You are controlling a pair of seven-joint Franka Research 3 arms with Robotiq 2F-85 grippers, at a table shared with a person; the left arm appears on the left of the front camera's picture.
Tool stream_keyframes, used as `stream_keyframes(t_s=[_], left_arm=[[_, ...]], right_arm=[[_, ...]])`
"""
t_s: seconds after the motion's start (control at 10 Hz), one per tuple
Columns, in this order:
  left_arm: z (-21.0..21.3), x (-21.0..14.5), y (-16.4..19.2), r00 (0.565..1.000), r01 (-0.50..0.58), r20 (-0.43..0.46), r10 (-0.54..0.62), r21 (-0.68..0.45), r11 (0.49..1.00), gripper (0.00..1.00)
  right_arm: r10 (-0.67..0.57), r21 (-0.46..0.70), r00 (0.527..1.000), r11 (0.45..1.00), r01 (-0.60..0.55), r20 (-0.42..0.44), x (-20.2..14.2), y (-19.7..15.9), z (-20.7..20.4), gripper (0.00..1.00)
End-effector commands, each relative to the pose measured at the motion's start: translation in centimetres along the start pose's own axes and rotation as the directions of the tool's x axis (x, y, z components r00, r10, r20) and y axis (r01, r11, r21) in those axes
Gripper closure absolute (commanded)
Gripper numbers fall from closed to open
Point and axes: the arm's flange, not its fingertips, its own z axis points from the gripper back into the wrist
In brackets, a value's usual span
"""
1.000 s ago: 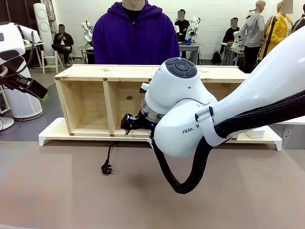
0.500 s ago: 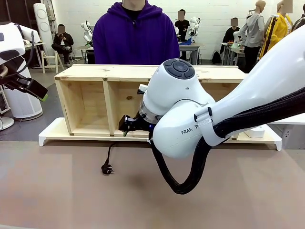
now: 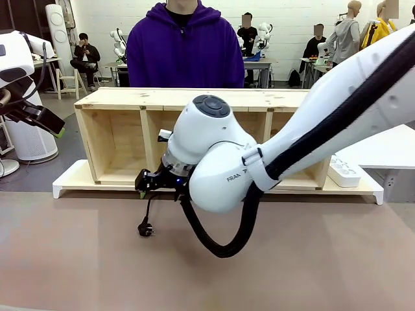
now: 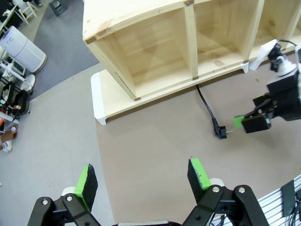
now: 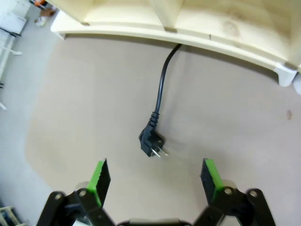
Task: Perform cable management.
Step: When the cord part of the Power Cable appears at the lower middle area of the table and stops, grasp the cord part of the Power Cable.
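Bright, even light is coming down from overhead, so nothing is sitting in deep shade. In the front view the right arm point(image 3: 214, 175) is throwing only a soft, diffuse shadow onto the table point(image 3: 78, 259) at its six o'clock. Its white shell is catching a mild sheen without glare. The back wall point(image 3: 298, 13) at twelve o'clock is nearly washing out. The wooden shelf point(image 3: 117, 136) is darkening slightly inside its compartments. The right wrist view is looking soft all over, the cable point(image 5: 162, 80) blurring at its edges. The left wrist view is reading crisper, though the wide lens is bowing the shelf's straight edges toward twelve and two o'clock.
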Motion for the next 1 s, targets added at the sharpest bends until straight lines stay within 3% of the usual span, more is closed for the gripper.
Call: stream_keyframes(t_s=[0.0,0.5,0.9], left_arm=[[0.0,0.0,0.1,1.000,-0.004,-0.002,0.004,0.012,1.000,0.00],[0.0,0.0,0.1,1.000,-0.004,-0.002,0.004,0.012,1.000,0.00],[0.0,0.0,0.1,1.000,-0.004,-0.002,0.004,0.012,1.000,0.00]], right_arm=[[-0.034,-0.073,0.999,0.997,0.033,-0.023,2.1,3.2,-4.9,0.00],[-0.014,-0.178,0.996,0.984,-0.002,-0.087,2.8,6.2,-10.3,0.00],[-0.067,-0.280,0.991,0.959,0.032,-0.118,3.3,5.7,-11.8,0.00]])
